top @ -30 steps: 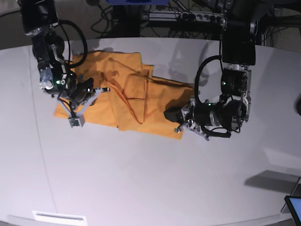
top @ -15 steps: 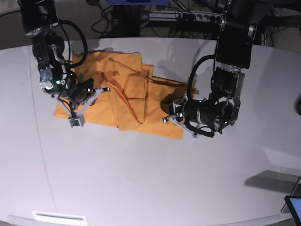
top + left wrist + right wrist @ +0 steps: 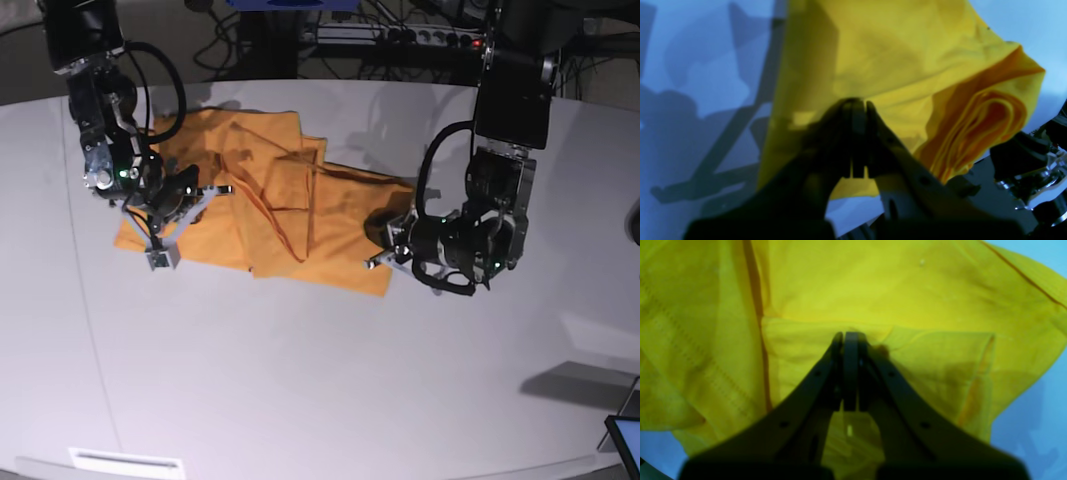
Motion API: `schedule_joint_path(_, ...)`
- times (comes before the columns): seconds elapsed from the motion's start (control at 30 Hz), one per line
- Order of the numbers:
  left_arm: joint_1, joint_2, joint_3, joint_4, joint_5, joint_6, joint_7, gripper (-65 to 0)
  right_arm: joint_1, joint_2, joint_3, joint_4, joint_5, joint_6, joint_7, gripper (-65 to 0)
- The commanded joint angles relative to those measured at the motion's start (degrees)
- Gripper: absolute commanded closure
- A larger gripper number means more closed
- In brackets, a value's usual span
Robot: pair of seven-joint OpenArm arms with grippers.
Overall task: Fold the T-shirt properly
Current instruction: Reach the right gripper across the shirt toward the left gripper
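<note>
both claws are closed, left claw (image 3: 858,106) and right claw (image 3: 848,338) over the rumpled t-shirt (image 3: 290,200).

A pale grey bench (image 3: 300,390) is filling most of the base view. Behind its far edge, black cables (image 3: 350,45) and a power strip (image 3: 400,35) are lying on a dark floor (image 3: 20,70). Soft shadows are falling on the bench.
</note>
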Motion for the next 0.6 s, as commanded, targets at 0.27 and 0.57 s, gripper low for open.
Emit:
schedule_joint_path(0.27, 0.5, -0.9, 0.1, 0.8, 6.5, 0.0, 0.2, 0.0, -1.3, 0.4, 0.5, 8.8, -0.3, -0.3, -0.3, 0.0)
schedule_joint_path(0.57, 0.5, -1.4, -0.3, 1.0, 6.6, 0.0, 0.2, 0.0, -3.7, 0.2, -0.6, 16.1, 1.8, 0.0, -0.1, 0.0)
